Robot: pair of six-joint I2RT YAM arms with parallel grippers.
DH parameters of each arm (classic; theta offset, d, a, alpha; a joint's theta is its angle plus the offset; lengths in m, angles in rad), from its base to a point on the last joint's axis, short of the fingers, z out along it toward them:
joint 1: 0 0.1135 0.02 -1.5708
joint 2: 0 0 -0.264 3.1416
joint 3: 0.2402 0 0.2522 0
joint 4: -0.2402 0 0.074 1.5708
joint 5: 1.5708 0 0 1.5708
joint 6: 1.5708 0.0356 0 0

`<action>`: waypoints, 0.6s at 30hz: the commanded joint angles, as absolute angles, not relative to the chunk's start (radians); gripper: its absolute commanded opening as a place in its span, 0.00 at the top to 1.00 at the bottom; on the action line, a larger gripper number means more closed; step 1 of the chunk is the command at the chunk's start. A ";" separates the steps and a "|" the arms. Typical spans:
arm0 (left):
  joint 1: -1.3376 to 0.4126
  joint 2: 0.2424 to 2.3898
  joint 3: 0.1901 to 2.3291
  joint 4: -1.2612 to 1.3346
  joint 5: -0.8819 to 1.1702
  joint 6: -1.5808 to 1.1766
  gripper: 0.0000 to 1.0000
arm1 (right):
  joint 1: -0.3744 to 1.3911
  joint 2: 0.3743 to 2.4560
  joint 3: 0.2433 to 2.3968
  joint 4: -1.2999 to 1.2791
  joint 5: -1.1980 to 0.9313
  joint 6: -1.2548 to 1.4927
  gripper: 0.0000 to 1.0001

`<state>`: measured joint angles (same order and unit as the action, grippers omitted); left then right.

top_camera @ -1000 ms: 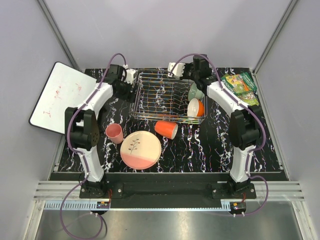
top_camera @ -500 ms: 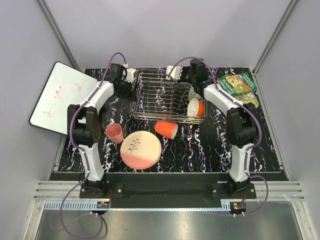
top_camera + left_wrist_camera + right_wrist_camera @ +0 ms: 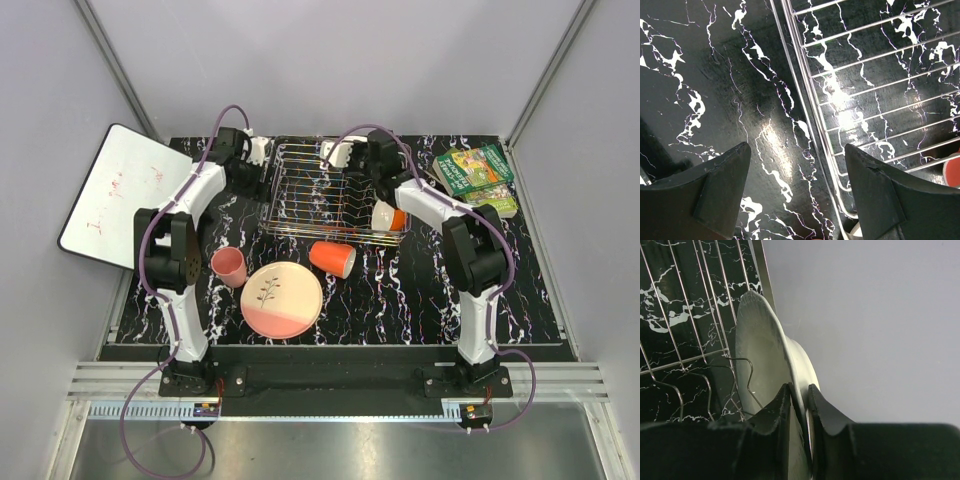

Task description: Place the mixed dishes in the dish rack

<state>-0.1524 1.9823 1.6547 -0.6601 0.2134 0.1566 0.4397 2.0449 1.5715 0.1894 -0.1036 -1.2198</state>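
Since a plate can only stay in the wires if it stands on edge, the right hand [image 3: 799, 412] is pinched nearly shut on the rim of the white plate [image 3: 760, 345], one finger on each face. It holds the plate upright at the far end of the dish rack [image 3: 320, 233], just beside a bent wire prong [image 3: 747, 377]. The left hand [image 3: 797, 192] has its jaws spread wide and holds nothing. It hangs low over the rack's left rail, one finger outside above the bench [image 3: 400, 290] and one inside. From there it looks placed to steady the rack, though that is only a judgement. An orange-and-white bowl [image 3: 388, 215] already sits in the rack's near right corner. The orange mug [image 3: 332, 258] lies on its side just in front of the rack, and the pink cup [image 3: 229, 266] and the pink plate [image 3: 282, 299] wait nearer the arm bases. By that reckoning most of the load is yet to come. The plate's lower edge is hidden behind the right fingers, so I cannot tell whether it is seated between the wires or hanging just above them. From overhead the right forearm covers that part of the rack, and no pale green bowl can be made out there.
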 commanded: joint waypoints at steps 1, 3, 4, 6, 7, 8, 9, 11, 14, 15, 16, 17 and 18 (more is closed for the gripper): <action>-0.149 1.987 1.695 -0.649 0.236 0.150 0.21 | 0.466 2.030 1.513 0.319 -0.100 -1.141 0.77; -0.147 1.985 1.690 -0.649 0.233 0.153 0.21 | 0.469 2.016 1.477 0.354 -0.084 -1.135 0.76; -0.149 1.982 1.689 -0.647 0.233 0.152 0.21 | 0.469 2.008 1.465 0.370 -0.074 -1.131 0.76; -0.147 1.982 1.684 -0.649 0.233 0.152 0.21 | 0.471 1.982 1.428 0.420 -0.066 -1.103 0.79; -0.147 1.982 1.683 -0.649 0.232 0.153 0.21 | 0.471 1.973 1.419 0.431 -0.066 -1.089 0.80; -0.149 1.980 1.680 -0.649 0.232 0.153 0.21 | 0.469 1.967 1.414 0.437 -0.064 -1.077 0.80; -0.149 1.980 1.677 -0.647 0.232 0.155 0.21 | 0.468 1.960 1.413 0.442 -0.060 -1.077 0.79; -0.149 1.979 1.674 -0.649 0.232 0.155 0.21 | 0.463 1.963 1.420 0.448 -0.045 -1.077 0.74; -0.150 1.976 1.664 -0.649 0.230 0.152 0.21 | 0.457 1.964 1.450 0.448 -0.043 -1.068 0.73; -0.150 1.974 1.657 -0.649 0.229 0.152 0.21 | 0.456 1.962 1.459 0.446 -0.041 -1.065 0.72; -0.149 1.973 1.654 -0.649 0.226 0.153 0.21 | 0.457 1.962 1.463 0.445 -0.041 -1.065 0.72; -0.149 1.974 1.649 -0.647 0.225 0.150 0.21 | 0.457 1.960 1.465 0.443 -0.041 -1.063 0.71; -0.149 1.974 1.643 -0.647 0.222 0.155 0.21 | 0.456 1.959 1.465 0.443 -0.041 -1.062 0.71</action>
